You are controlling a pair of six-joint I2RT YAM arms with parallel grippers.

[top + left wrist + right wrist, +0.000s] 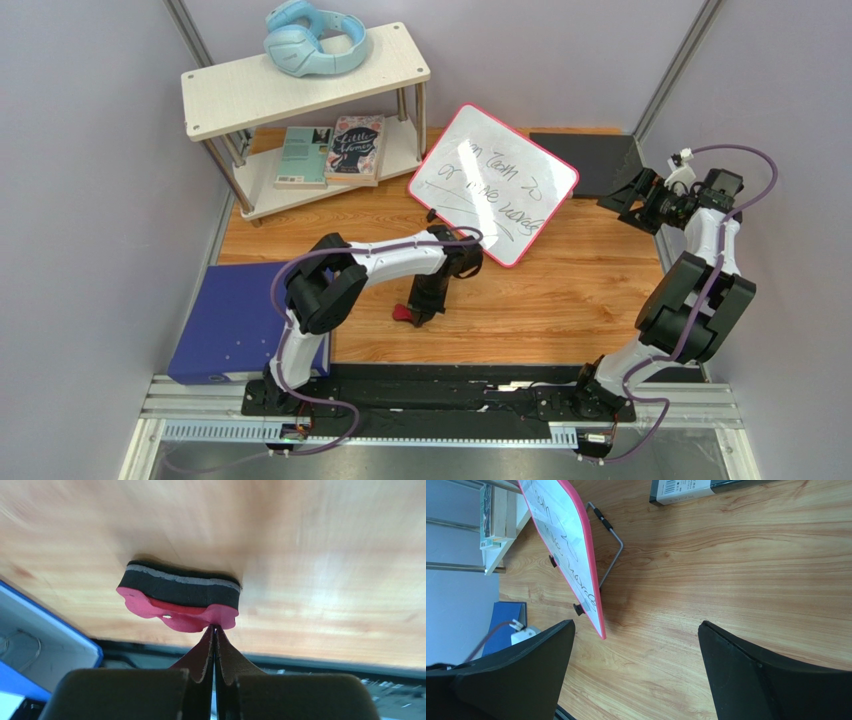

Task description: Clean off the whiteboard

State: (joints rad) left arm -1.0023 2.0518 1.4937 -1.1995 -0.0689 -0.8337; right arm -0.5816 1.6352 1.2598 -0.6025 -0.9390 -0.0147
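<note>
Near the front of the wooden table (pixel 585 295), the left gripper (pixel 215 630) has its fingers pressed together, and the tips hold the pink rim of the eraser (pixel 180 587), so I think it should keep them firmly closed. Farther back, the whiteboard (pixel 493 185) stands tilted on its wire stand (pixel 610 550), just beside the shelf (pixel 300 95), with black handwriting on it. This stand looks light, so wipe gently; the right gripper (pixel 636 625), wide open to the board's right, could hold the rim.
</note>
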